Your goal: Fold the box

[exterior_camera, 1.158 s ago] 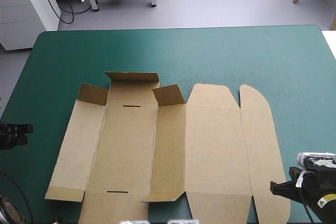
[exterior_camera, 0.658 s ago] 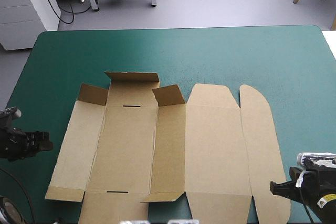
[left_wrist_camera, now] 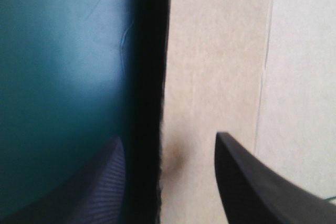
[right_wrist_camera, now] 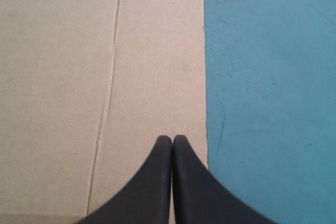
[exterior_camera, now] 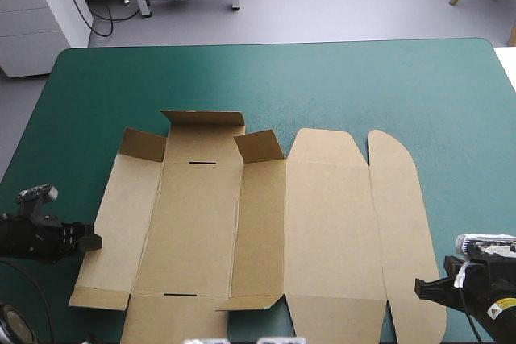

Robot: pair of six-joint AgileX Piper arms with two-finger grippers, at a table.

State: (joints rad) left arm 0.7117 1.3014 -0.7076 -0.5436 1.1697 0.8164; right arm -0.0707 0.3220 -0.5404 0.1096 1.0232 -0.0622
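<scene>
Table: the table (exterior_camera: pixel 403 78) has a teal-green cover.
Box: the brown box (exterior_camera: pixel 266 231) lies flat in the middle of the table. Only its small far flaps stand up a bit.
Left: the left gripper (left_wrist_camera: pixel 168 137) has slid in from the table's left edge. Its black fingers stand apart, with the box's left edge between them.
Right: the right gripper (right_wrist_camera: pixel 172 137) has not moved. Its fingers are pressed together over the box's right flap.
Meaning: folding has not begun, and the left wall will likely be grabbed first.

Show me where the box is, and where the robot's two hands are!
box (exterior_camera: pixel 322 231): high view, on its wide flat middle panel.
left hand (left_wrist_camera: pixel 168 136): left wrist view, midway between its open fingertips.
right hand (right_wrist_camera: pixel 172 138): right wrist view, where its shut fingertips meet.
</scene>
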